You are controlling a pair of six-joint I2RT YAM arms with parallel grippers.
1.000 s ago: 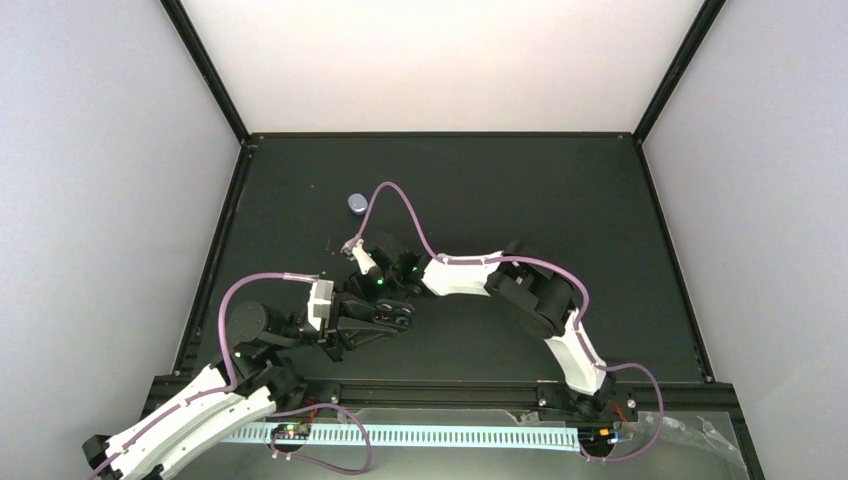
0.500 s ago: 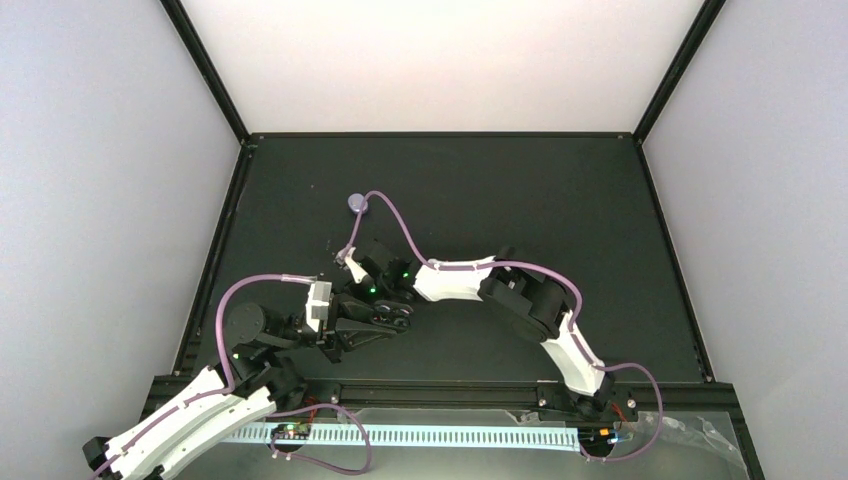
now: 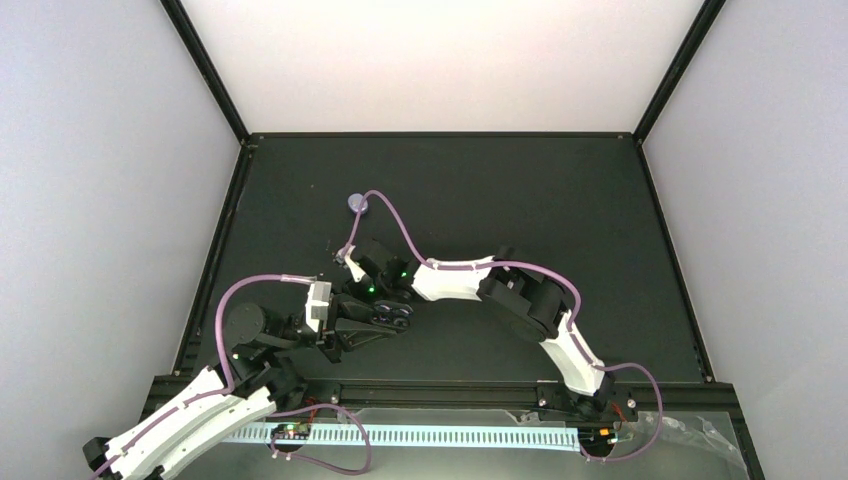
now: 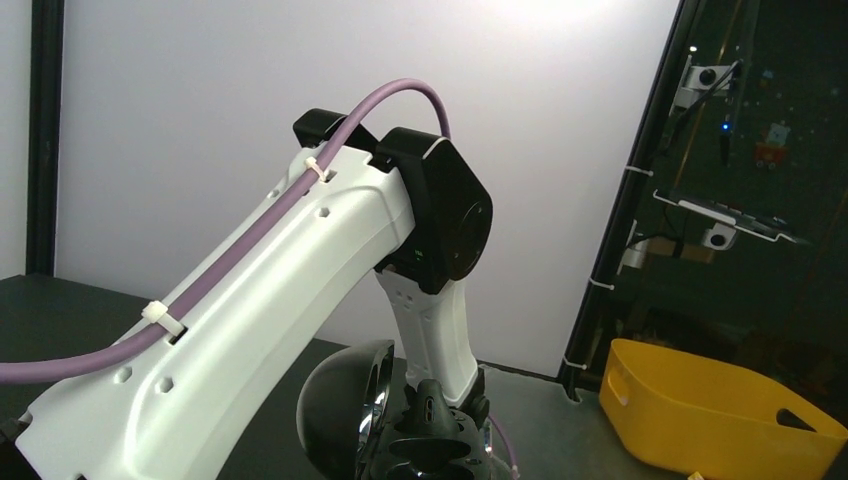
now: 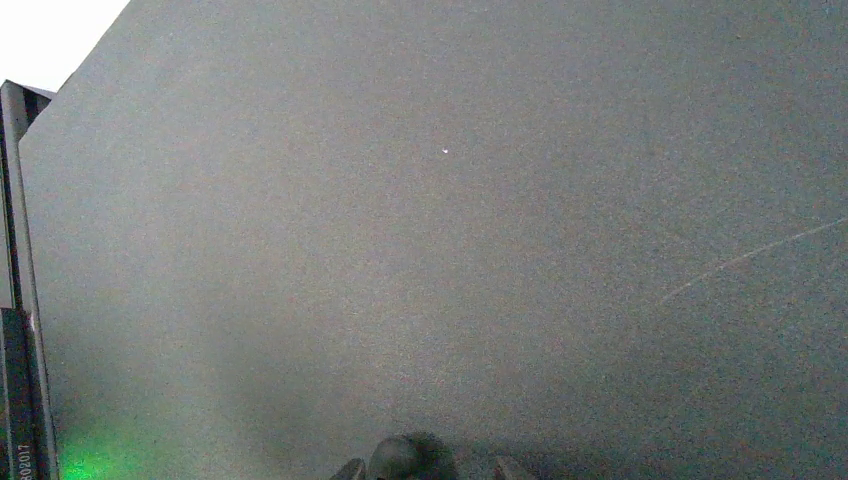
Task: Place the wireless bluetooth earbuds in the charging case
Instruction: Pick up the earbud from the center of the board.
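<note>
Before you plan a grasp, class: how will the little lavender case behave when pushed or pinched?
The charging case looks tiny on the dark table, so it is probably light and easily shoved along. Its rounded outline suggests a pinch could squeeze it out sideways. Its finish is too small to judge here.

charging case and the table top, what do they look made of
Charging case: pale lavender and rounded, most likely moulded plastic; too small here to judge its gloss. Table top: dark, matte and finely grained, with a thin pale scratch in the right wrist view, so perhaps a coated board or a mat; which one is unclear.
</note>
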